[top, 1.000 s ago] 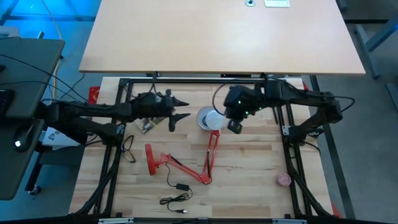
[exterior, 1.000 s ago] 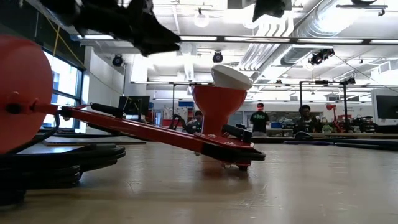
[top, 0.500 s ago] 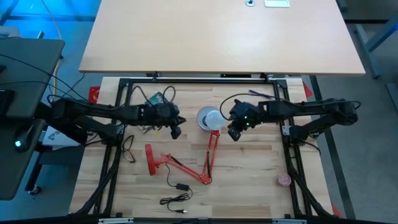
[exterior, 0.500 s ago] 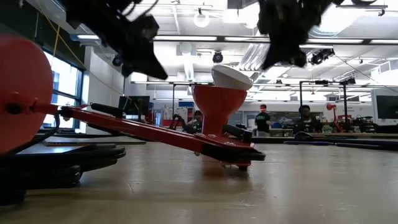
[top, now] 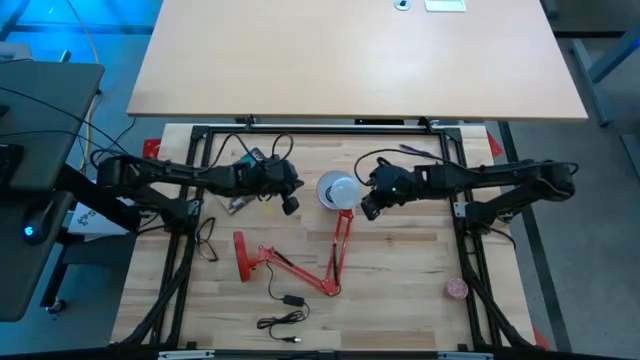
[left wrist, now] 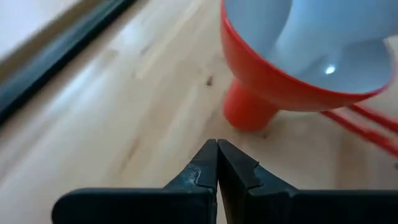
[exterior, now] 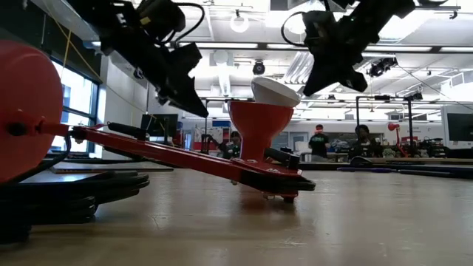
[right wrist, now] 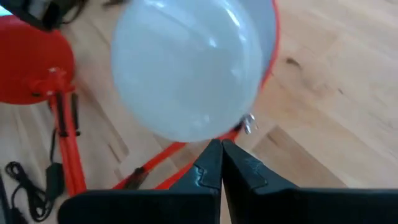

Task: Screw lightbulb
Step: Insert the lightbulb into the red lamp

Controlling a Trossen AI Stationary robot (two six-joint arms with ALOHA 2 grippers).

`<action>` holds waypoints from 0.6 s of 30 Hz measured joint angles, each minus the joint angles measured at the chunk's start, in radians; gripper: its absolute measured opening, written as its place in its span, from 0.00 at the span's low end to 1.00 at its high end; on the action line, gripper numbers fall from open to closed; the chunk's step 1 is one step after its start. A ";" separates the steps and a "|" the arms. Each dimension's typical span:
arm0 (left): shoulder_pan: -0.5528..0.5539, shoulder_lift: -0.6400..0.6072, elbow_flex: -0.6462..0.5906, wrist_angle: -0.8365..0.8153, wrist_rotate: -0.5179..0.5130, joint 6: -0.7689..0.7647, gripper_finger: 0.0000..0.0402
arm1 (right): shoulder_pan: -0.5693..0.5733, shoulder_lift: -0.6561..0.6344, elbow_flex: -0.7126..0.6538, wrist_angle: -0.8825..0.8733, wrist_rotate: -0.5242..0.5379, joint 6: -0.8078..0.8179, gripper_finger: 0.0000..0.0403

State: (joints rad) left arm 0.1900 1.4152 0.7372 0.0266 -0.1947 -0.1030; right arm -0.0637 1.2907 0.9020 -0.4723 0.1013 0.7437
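Observation:
The white lightbulb (top: 338, 188) (right wrist: 193, 68) sits dome-up in the red lamp shade (exterior: 259, 122), which stands on the table by its narrow end (left wrist: 249, 115). The lamp's red arm (top: 340, 245) runs to its round base (top: 245, 258). My left gripper (top: 291, 205) (left wrist: 217, 158) hangs shut just left of the shade, pointing down at its foot. My right gripper (top: 366, 211) (right wrist: 221, 155) is shut and slants down right beside the bulb's right side. My right gripper's shut tips (right wrist: 214, 149) stand right at the lower edge of the bulb's dome (right wrist: 205, 134), coming in slanting from above on the table's right side. I cannot tell whether they touch it.
A black cord with a plug (top: 285, 310) lies near the front edge. A small packet (top: 238, 202) lies under the left arm, and a reddish round thing (top: 457, 289) at the right. A black frame (top: 200, 135) borders the table. People sit in the room beyond (exterior: 318, 140).
My left gripper has shut its open fingers, sunk and tipped downward. My right gripper has come down from high above the lamp, rolled, and now stands beside the bulb. Lamp and bulb have kept still.

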 joint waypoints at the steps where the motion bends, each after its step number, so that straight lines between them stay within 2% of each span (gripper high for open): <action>1: 0.009 0.006 0.000 0.009 0.000 0.033 0.00 | -0.002 0.006 0.000 -0.011 -0.001 0.013 0.00; 6: 0.044 0.047 0.000 0.032 0.032 0.140 0.00 | -0.008 0.029 0.000 0.016 0.022 0.089 0.00; 11: 0.053 0.076 0.000 0.075 0.079 0.149 0.00 | -0.009 0.068 0.000 0.042 0.002 0.122 0.00; 18: 0.044 0.078 0.000 0.127 0.085 0.142 0.00 | -0.009 0.081 0.000 0.109 -0.006 0.142 0.00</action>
State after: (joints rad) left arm 0.2340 1.4930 0.7368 0.1540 -0.1097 0.0394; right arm -0.0723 1.3716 0.9020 -0.3634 0.0956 0.8860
